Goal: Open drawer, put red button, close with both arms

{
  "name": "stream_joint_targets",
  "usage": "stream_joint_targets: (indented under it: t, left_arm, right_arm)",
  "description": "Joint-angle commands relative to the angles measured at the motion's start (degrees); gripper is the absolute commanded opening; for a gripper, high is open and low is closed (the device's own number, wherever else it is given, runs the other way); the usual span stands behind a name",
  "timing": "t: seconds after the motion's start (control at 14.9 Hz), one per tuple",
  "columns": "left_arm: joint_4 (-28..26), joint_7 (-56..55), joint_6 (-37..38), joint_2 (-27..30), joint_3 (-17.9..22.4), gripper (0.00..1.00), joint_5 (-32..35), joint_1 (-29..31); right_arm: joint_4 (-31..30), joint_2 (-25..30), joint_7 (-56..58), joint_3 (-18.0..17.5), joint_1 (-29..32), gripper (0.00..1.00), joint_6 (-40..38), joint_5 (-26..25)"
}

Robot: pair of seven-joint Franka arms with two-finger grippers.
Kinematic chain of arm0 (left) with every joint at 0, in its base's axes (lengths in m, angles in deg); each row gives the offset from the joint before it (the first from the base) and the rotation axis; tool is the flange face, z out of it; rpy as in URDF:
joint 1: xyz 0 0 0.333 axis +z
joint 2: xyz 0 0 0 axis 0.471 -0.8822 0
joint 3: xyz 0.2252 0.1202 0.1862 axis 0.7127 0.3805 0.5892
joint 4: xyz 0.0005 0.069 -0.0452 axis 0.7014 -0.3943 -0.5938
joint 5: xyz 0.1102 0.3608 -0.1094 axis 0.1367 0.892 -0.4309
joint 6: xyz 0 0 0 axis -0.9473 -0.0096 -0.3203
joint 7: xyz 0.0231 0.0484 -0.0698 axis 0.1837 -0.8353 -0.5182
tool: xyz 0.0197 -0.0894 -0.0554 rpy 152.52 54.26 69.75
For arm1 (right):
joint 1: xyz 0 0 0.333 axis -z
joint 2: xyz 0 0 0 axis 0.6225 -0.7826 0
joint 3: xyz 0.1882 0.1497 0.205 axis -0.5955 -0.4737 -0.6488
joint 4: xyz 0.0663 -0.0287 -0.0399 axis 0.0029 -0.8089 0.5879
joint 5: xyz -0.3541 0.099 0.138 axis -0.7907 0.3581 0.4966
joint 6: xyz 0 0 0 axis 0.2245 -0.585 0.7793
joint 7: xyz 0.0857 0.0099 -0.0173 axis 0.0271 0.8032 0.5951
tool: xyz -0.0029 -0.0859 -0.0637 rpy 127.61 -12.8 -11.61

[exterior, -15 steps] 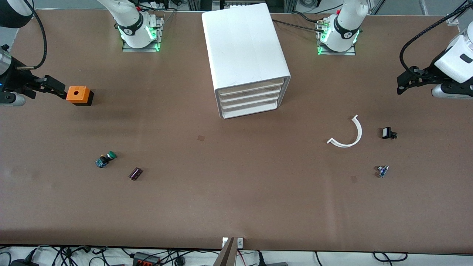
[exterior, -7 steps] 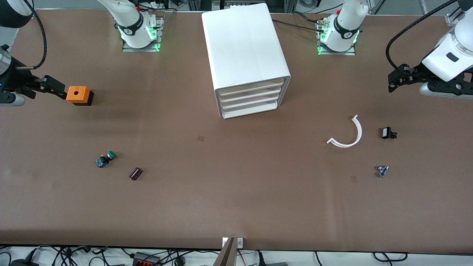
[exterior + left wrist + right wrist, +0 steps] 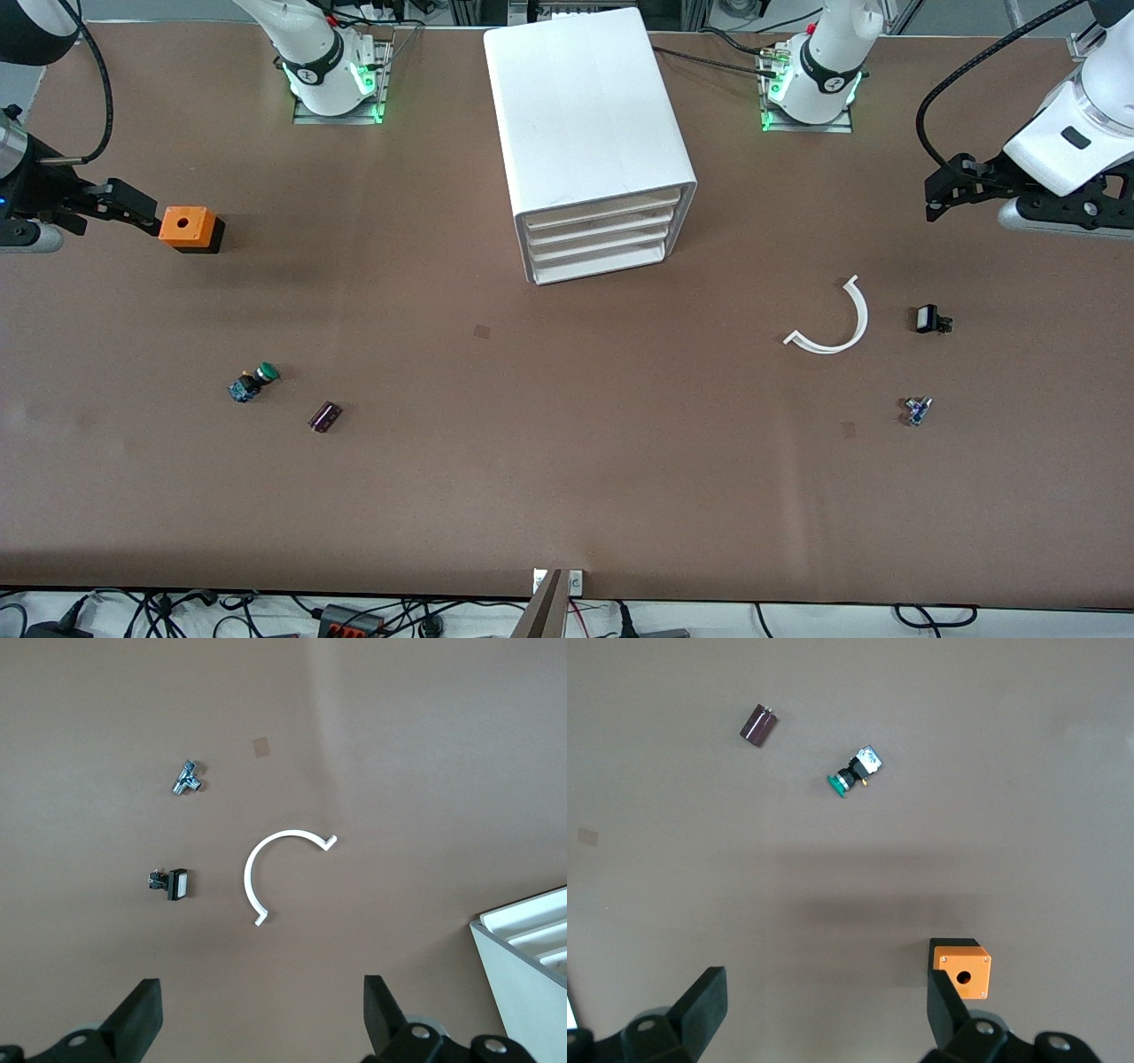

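The white cabinet stands mid-table with its four drawers all shut; its corner shows in the left wrist view. No red button is in view. My left gripper is open and empty, up over bare table at the left arm's end; its own view shows nothing between the fingers. My right gripper is open and empty at the right arm's end, high above the orange box; the box sits by one fingertip in the right wrist view.
A green-capped button and a dark purple cylinder lie toward the right arm's end. A white curved strip, a black switch and a small blue-silver part lie toward the left arm's end.
My left gripper has moved inward toward the cabinet. The right arm has not moved.
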Motion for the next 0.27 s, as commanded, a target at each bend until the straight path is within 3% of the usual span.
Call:
stream_joint_targets:
  t: [0.0, 0.2]
  left_arm:
    - [0.9, 0.1, 1.0, -0.4, -0.1, 1.0, -0.9, 0.1]
    - [0.9, 0.1, 1.2, -0.4, -0.1, 1.0, -0.9, 0.0]
  right_arm:
    - [-0.7, 1.5, 1.0, -0.4, 0.2, 1.0, -0.6, -0.3]
    - [-2.1, 2.6, 1.0, -0.4, 0.2, 1.0, -0.1, -0.3]
